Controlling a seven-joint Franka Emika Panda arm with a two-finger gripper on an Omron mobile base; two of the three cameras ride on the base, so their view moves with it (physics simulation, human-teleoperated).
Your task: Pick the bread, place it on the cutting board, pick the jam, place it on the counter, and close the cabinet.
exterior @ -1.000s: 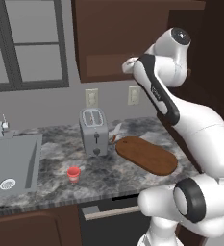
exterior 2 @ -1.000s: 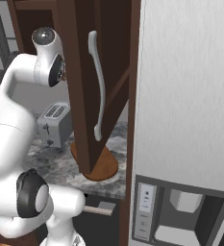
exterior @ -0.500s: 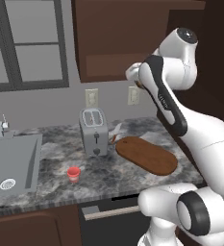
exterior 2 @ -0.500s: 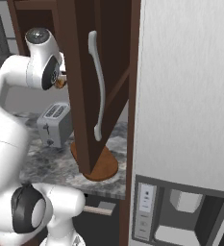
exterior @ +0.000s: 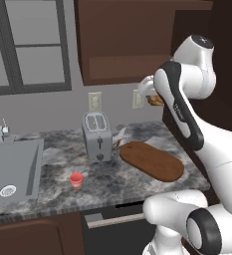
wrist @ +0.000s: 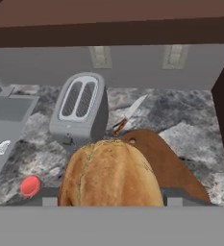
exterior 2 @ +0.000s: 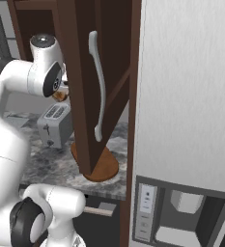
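The bread (wrist: 111, 173) is pinched in the gripper (exterior: 155, 99), held high in the air above the counter (exterior: 58, 164), over the cutting board (exterior: 152, 160). The toaster (exterior: 97, 135) is seen beside the board, with a knife (wrist: 129, 114) between them. The cabinet (exterior 2: 92, 82) door stands open. A red cup (exterior: 76, 180) sits near the sink (exterior: 10, 169).

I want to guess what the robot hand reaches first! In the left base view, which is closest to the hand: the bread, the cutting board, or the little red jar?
1. The bread: held in the hand, up high.
2. The cutting board: on the counter, below the hand.
3. The red jar: farthest, by the counter's front edge, left of the board.
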